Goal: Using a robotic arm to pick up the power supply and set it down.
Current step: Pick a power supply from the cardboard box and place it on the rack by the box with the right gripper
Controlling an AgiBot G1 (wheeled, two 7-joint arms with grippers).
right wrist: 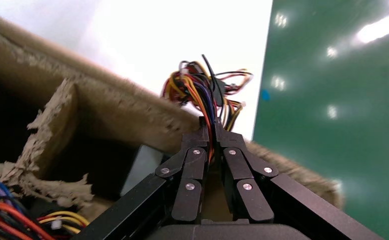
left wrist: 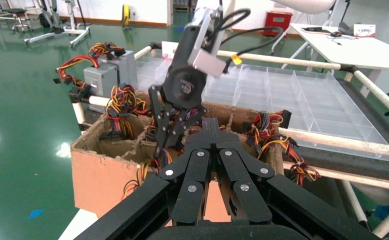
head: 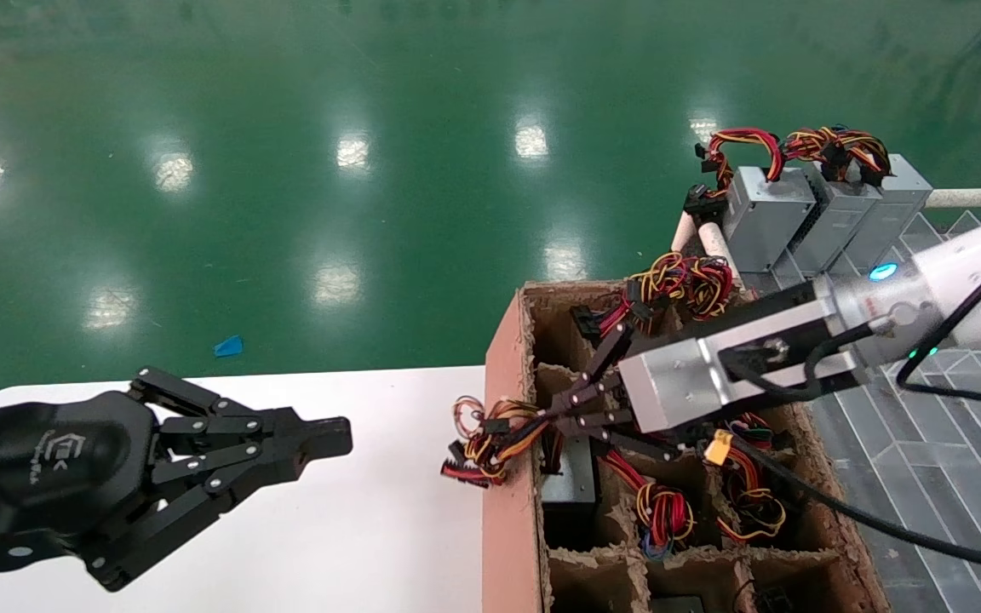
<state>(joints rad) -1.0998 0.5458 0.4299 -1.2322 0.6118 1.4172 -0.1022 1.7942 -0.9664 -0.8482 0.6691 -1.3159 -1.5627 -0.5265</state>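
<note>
My right gripper (head: 533, 417) reaches to the left wall of a divided cardboard box (head: 507, 383) and is shut on the power supply's wire bundle (head: 486, 443). The orange, yellow, red and purple wires (right wrist: 202, 85) pass between its fingertips (right wrist: 209, 127) and spill over the box edge toward the white table. The power supply (head: 571, 485) sits low in a cell just under the gripper, and its grey side (right wrist: 142, 165) shows in the right wrist view. My left gripper (head: 341, 434) hangs above the white table at the left, shut with nothing in it (left wrist: 211, 125).
Other cells of the box hold more wire bundles (head: 665, 511). Three silver boxes (head: 767, 213) with wires stand on a pipe rack at the back right beside clear divided trays (left wrist: 302, 95). The white table (head: 371, 511) lies left of the box, with green floor beyond.
</note>
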